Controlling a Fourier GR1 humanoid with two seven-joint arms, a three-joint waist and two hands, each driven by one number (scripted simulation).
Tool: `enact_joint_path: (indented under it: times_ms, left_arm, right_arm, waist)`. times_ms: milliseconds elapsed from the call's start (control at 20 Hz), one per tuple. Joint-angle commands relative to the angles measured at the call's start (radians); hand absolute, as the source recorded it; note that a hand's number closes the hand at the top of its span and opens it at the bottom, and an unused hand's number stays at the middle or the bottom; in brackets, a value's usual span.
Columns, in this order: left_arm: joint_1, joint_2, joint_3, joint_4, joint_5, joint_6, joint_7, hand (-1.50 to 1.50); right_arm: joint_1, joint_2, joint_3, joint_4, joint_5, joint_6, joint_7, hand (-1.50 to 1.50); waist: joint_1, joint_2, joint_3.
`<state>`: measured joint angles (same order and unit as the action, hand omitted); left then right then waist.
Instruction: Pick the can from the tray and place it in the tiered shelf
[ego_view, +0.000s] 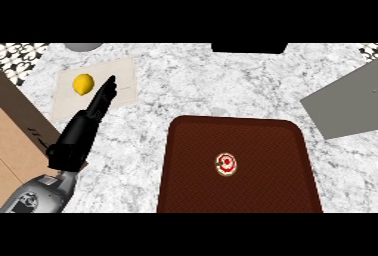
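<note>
Nearest the lower left edge: grey forearm entering, left hand (87, 120) extended up and away, fingers straight and pressed together into a narrow blade, holding nothing, tips well past the near edge of a pale mat (122, 75). Right hand nowhere in view.

Right of centre on the marble counter (221, 85): dark brown tray (192, 175), rounded corners, raised rim. Can (227, 164) upright near the tray's middle, seen end-on, red-and-white top, clear of every rim.

Farther back at left: yellow lemon (83, 84) on the mat, just beside the fingertips, not part of the job. At the right edge: grey slab (347, 105), angled, judged to be the tiered shelf seen from above; tiers not distinguishable.

Assessment: pick not yet begun; can untouched, well apart from the left hand.

Recommended: approach with whichever hand reaches cleanly, fingers opened before descent, closing around the can's side rather than its top. Lift straight up past the rim before travelling right. Keep upright throughout; avoid nudging the lemon when withdrawing.
</note>
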<state>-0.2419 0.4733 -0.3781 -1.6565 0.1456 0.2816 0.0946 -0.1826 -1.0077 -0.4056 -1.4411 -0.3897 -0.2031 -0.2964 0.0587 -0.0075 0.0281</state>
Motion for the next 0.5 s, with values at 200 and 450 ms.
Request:
enact_joint_path:
  times_ms: [200, 450]
  left_arm:
    - [-0.001, -0.101, 0.002, 0.119, 0.028, 0.017, -0.003, 0.0]
    - [-0.015, -0.096, 0.008, 0.126, 0.025, 0.003, 0.014, 0.0]
  right_arm:
    - [-0.203, 0.019, 0.053, 0.23, -0.02, 0.079, -0.068, 1.5]
    - [-0.276, 0.062, 0.1, 0.327, 0.019, 0.09, -0.129, 1.5]
  waist:
    - [-0.018, 0.025, -0.028]
    - [-0.027, 0.025, -0.027]
